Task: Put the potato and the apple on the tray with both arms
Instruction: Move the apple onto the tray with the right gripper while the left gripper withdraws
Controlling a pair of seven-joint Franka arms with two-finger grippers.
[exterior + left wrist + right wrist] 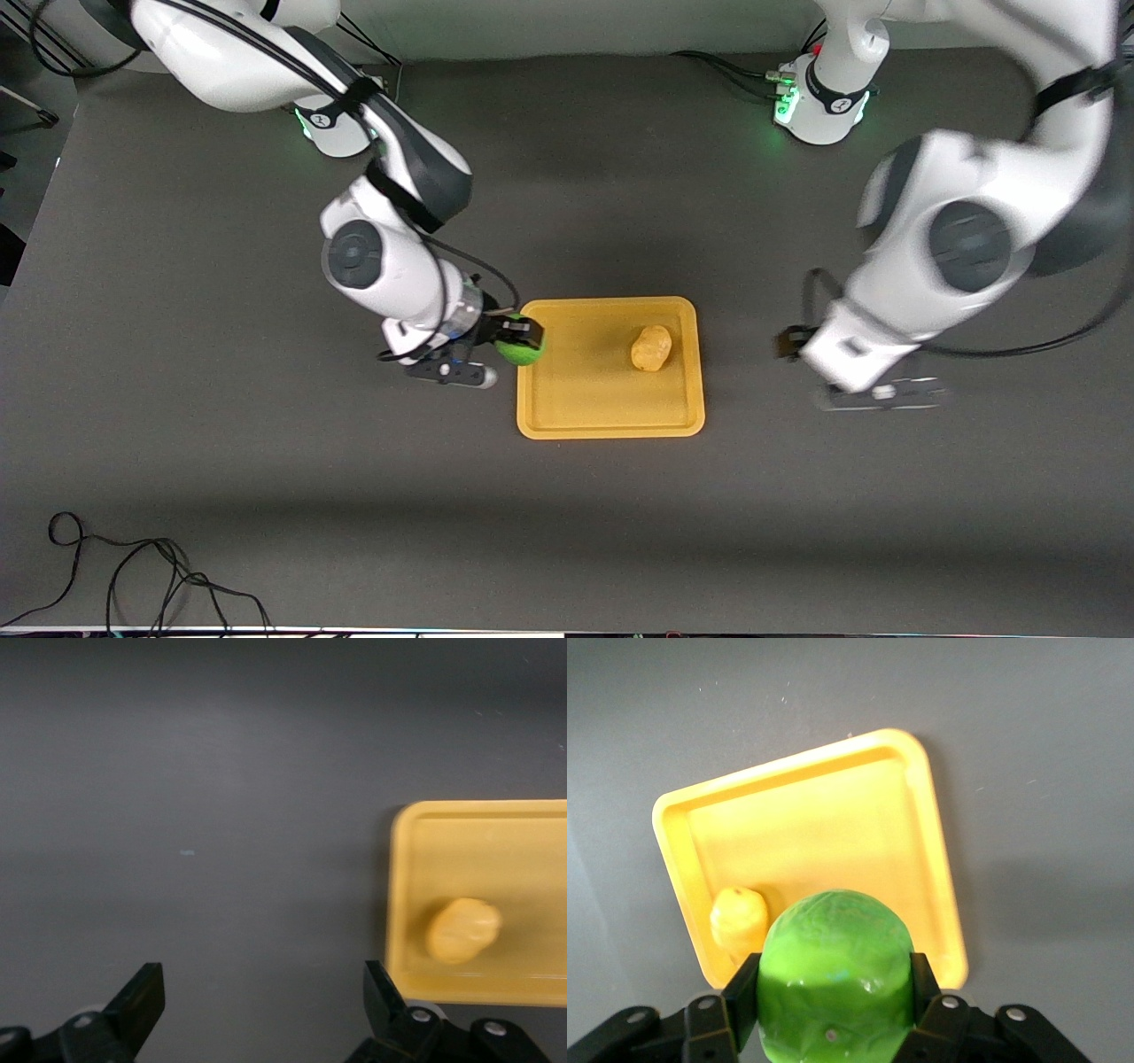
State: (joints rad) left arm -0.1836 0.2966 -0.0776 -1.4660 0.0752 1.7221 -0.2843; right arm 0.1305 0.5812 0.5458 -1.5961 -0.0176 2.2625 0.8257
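My right gripper [523, 339] is shut on the green apple [520, 349] and holds it over the rim of the yellow-orange tray [585, 390] at the right arm's end. In the right wrist view the apple [835, 957] fills the gap between the black fingers [744, 992], above the tray [833, 833]. The yellow-tan potato [651, 347] lies on the tray toward the left arm's end; it also shows in the right wrist view [738, 917] and the left wrist view [462, 930]. My left gripper [263, 997] is open and empty over bare table beside the tray [478, 815].
The dark grey table [266, 461] surrounds the tray. A black cable [133, 567] lies at the table's near edge toward the right arm's end. The two arm bases [332, 124] [819, 102] stand along the edge farthest from the front camera.
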